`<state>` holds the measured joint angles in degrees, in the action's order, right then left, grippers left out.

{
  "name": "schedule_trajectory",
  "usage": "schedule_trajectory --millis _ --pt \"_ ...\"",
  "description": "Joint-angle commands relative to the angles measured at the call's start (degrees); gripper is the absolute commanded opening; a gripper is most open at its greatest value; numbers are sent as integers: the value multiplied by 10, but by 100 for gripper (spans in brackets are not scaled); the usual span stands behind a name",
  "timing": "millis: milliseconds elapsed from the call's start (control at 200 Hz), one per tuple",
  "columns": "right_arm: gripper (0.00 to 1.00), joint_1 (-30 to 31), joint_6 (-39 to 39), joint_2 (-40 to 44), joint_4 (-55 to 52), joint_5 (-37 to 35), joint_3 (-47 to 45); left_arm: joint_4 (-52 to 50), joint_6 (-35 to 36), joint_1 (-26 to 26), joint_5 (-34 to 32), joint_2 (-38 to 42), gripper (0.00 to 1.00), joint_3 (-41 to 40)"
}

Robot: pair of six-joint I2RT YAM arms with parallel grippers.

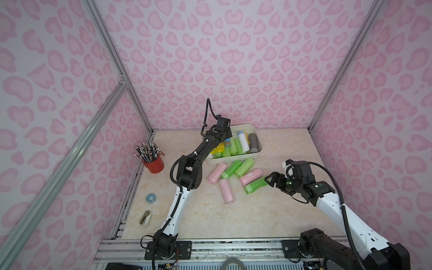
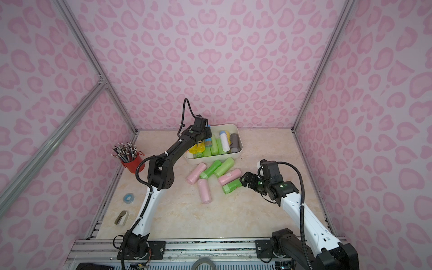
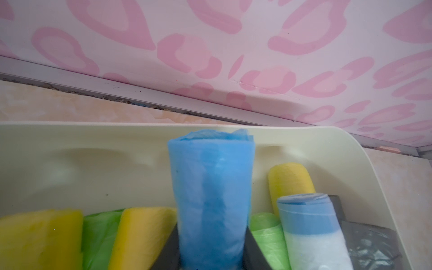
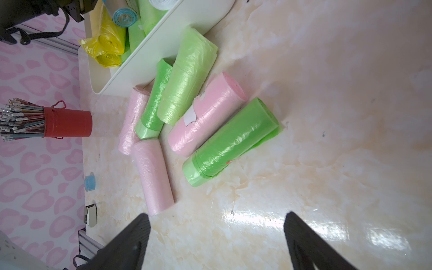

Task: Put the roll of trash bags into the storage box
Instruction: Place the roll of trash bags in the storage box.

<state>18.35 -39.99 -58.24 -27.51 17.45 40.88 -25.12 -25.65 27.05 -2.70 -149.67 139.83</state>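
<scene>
left tool [image 3: 211, 247] clamping blue roll [image 3: 211, 187], long axis pointing toward storage box [image 3: 70, 140] far wall; right tool [image 4: 217, 216] spread, empty

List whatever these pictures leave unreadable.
- Blue roll: its lower end is cut off by the left wrist view's edge, between the left gripper fingers.
- Box: one end is hidden by the left arm in both top views.
- Green roll nearest the right gripper: its red mark is too small to read, right wrist view.
</scene>
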Motion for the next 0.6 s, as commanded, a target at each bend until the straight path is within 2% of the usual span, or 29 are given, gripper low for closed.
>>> schedule_trajectory --millis 0,160,250,480,595 --pt "91 0 2 -4 -4 -3 0 -14 9 7 -5 15 27 -4" --pt "91 0 2 -3 -5 -3 -1 -3 8 12 -12 34 29 -38" --pt "91 0 1 -1 -6 -4 -2 -9 1 8 -7 27 33 -37" --pt "91 0 1 8 -11 -7 -5 -14 11 11 -20 43 69 -38" --pt "90 0 1 13 -16 -14 -6 -11 25 19 -29 65 76 -43"
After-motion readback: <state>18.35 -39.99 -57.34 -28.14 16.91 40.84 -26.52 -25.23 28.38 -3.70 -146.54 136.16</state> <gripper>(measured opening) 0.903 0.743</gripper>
